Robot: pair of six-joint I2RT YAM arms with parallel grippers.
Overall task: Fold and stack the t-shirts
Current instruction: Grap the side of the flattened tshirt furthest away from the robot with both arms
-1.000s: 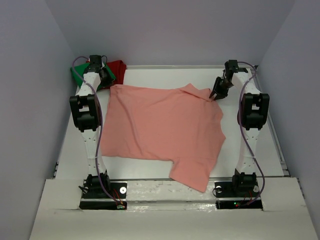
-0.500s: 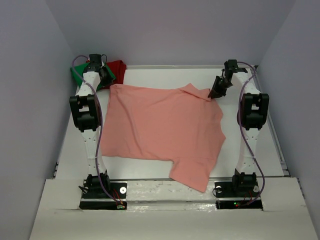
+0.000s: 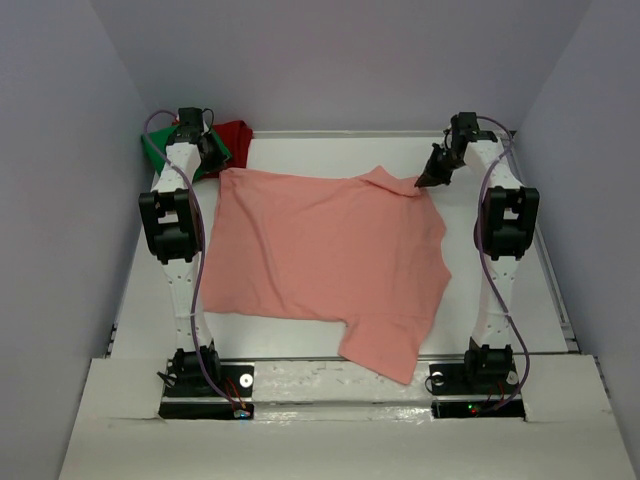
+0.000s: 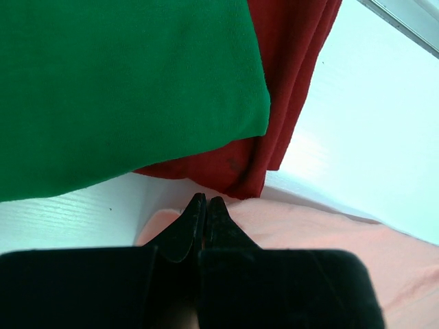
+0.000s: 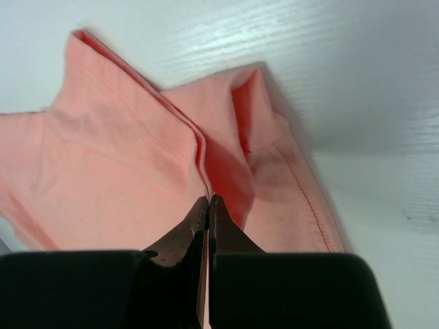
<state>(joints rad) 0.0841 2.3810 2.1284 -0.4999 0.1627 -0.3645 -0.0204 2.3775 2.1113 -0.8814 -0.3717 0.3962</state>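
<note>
One t-shirt (image 3: 320, 260) spread across the table (image 3: 330, 150), two more t-shirts (image 3: 232, 138) stacked behind its far-left corner.

The left arm (image 3: 182, 290) and the right arm (image 3: 497, 295) are built alike: slim white links joined by blocky black motor housings, each standing on a black base (image 3: 200, 372) with a flat plate. A thin purple cable (image 3: 204, 270) runs along every arm in loose loops. The left gripper (image 4: 206, 203) and the right gripper (image 5: 208, 201) have matte black jaws, broad at the root and narrowing to thin curved tips.
</note>
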